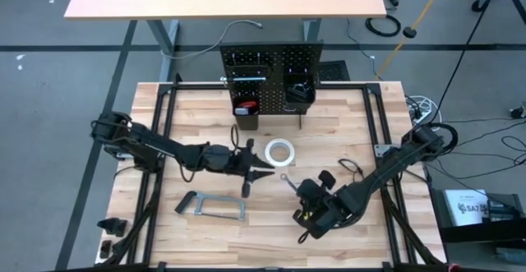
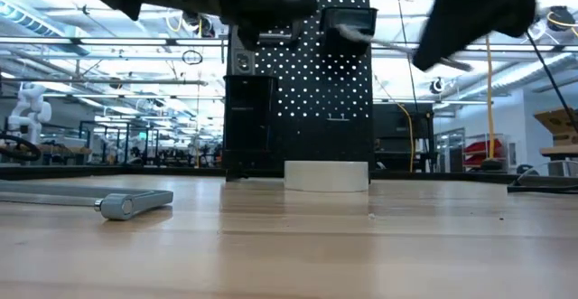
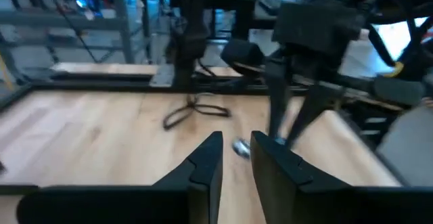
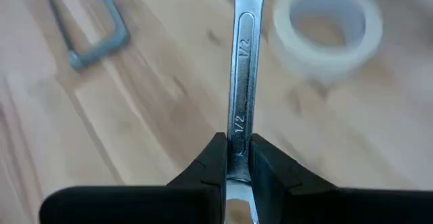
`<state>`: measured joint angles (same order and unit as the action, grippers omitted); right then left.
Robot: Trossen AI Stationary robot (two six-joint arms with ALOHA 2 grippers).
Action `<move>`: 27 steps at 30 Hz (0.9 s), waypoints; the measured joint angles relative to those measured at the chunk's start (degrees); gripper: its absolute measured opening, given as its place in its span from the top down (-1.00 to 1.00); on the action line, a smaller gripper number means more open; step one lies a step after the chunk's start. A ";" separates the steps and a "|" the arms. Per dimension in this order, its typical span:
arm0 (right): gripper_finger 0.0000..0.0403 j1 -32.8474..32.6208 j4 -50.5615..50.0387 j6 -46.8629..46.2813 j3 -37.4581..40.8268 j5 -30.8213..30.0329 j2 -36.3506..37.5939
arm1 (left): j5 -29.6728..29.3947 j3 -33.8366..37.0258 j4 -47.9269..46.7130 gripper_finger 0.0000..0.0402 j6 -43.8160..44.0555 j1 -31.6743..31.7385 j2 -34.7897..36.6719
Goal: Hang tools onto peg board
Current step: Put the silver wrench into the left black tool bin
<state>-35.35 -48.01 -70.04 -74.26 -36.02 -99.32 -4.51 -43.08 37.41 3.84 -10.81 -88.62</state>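
Observation:
The black peg board (image 1: pixel 271 66) stands upright at the table's far edge, with two black bins (image 1: pixel 246 112) on it. My right gripper (image 1: pixel 301 189) hovers right of centre, shut on a silver wrench (image 4: pixel 243 82). My left gripper (image 1: pixel 265 172) points level toward the right, above the table just left of the wrench; its fingers (image 3: pixel 210 162) stand a narrow gap apart with nothing between them. A white tape roll (image 1: pixel 280 151) lies flat in front of the board. A grey hacksaw (image 1: pixel 212 206) lies flat at the near left. My right gripper pinches the wrench's flat shaft (image 4: pixel 239 132) between its two fingers, close to one end. The fingers slant down from the near right and cross the shaft. The wrench is lifted clear of the table and sticks out past the fingertips (image 2: pixel 397 42) toward the board.
Black frame rails (image 1: pixel 374 124) run along the table's sides. A loose black cable (image 1: pixel 352 168) lies right of centre. Small dark parts (image 1: pixel 111 227) sit at the near left corner. Bare wood lies between the tape roll and the near edge.

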 joint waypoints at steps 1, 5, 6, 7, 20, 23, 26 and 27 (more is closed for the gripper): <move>0.83 0.00 1.20 2.23 0.00 -1.87 0.23 | 0.84 0.35 -0.02 0.60 1.02 -0.03 0.60; 0.83 0.32 6.23 10.66 0.00 -9.11 0.47 | 2.70 1.45 0.49 0.60 3.33 -0.08 3.93; 0.83 0.43 6.78 11.91 -0.02 -10.53 0.47 | 2.80 1.73 0.38 0.60 3.38 -0.07 5.23; 0.83 0.57 7.03 12.79 0.00 -12.21 0.47 | 2.77 2.23 -0.68 0.60 3.38 -0.06 6.86; 0.83 2.79 12.77 24.31 -0.04 -25.69 0.45 | -3.04 2.70 -2.97 0.60 6.41 -0.07 12.09; 0.83 3.57 17.14 29.39 -0.04 -27.61 0.43 | -2.92 2.70 -1.07 0.58 6.40 -0.07 10.52; 0.83 4.01 20.44 33.90 -0.04 -28.47 0.43 | -1.88 2.70 -0.39 0.46 6.39 -0.07 9.23; 0.83 4.26 21.30 34.96 -0.04 -28.56 0.43 | -1.88 2.70 -0.43 0.40 6.38 -0.08 8.97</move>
<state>-31.09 -26.71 -35.08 -74.30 -64.58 -98.89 -6.39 -40.38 36.97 10.22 -10.89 -79.65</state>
